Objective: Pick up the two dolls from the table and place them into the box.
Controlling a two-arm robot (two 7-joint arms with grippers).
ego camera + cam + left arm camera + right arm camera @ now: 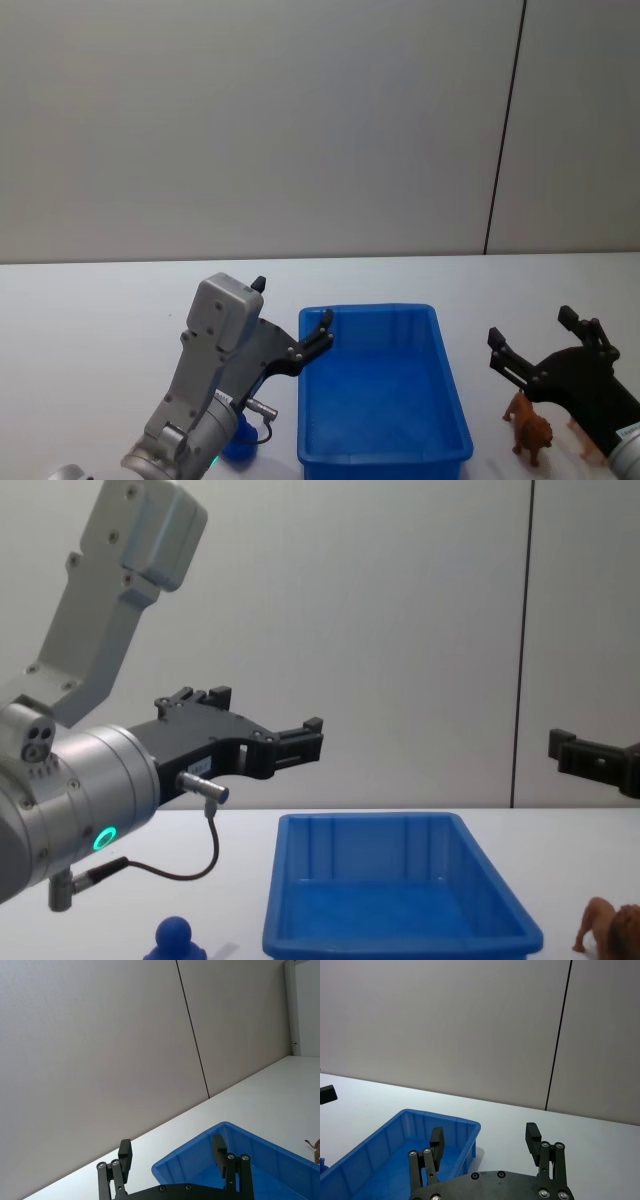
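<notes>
The blue box (382,405) stands in the middle of the white table (90,310) and holds nothing. The brown lion doll (529,431) stands on the table right of the box, also in the chest view (611,929). The blue doll (178,940) sits left of the box, partly hidden behind my left arm in the head view (238,441). My left gripper (292,305) hovers open and empty above the box's left rim, well above the blue doll. My right gripper (533,330) is open and empty in the air just above and behind the lion.
A grey wall with a dark vertical seam (505,130) runs behind the table. Bare tabletop lies behind the box and at the far left. In the chest view the box's rim (400,820) sits below both grippers.
</notes>
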